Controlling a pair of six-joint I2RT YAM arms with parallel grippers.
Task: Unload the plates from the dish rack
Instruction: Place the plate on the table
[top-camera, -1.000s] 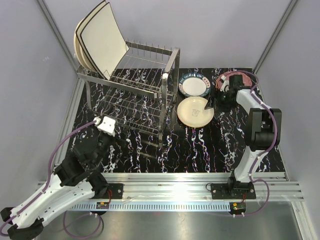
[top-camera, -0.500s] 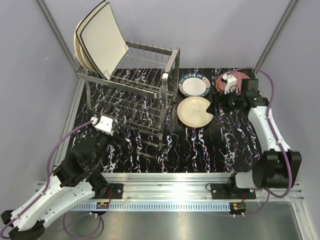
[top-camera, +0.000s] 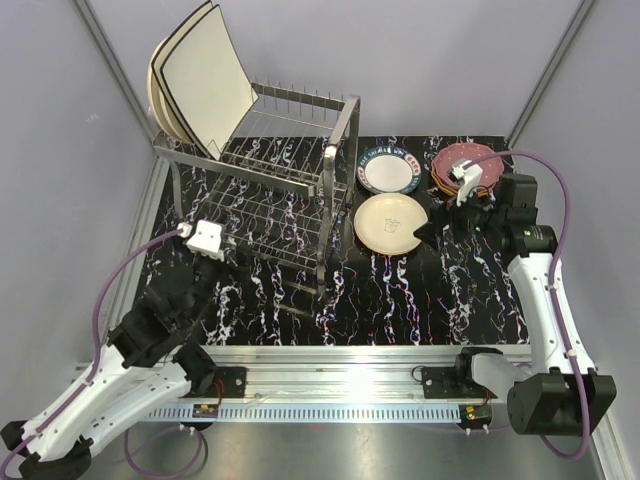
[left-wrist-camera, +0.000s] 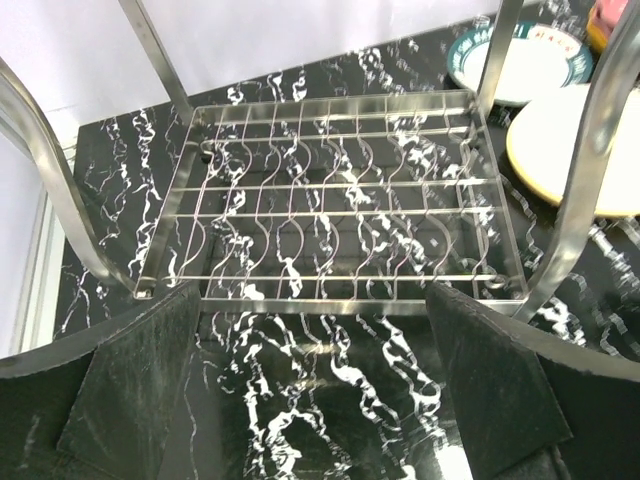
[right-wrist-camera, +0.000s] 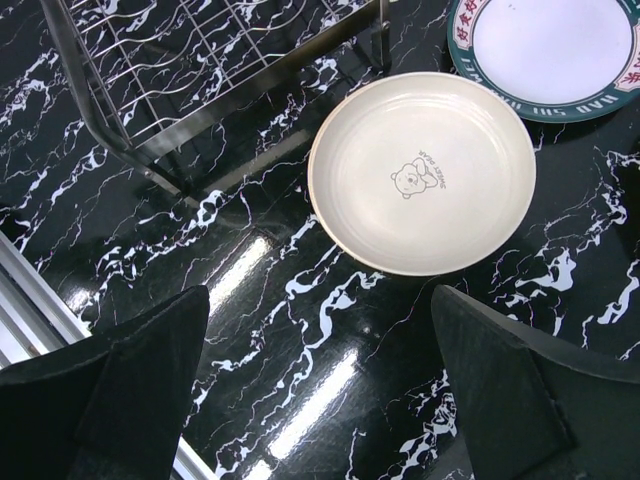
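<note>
Right arm's swung back off the maroon plates (top-camera: 468, 165) since a second ago, and its jaws spread wide on the way. The right gripper (top-camera: 440, 222) now hangs released with nothing in it. The cream round plate (right-wrist-camera: 420, 170) lies flat just ahead of its fingertips, not touching, with the white plate with the dark patterned rim (right-wrist-camera: 555, 50) right beyond that. The maroon ones sit close by its wrist. The left gripper (left-wrist-camera: 310, 380) is spread and empty too, facing the dish rack (left-wrist-camera: 330, 210), whose lower tier is just in front. The cream square plates (top-camera: 200, 85) stand at the rack's far top corner, well apart from both.
</note>
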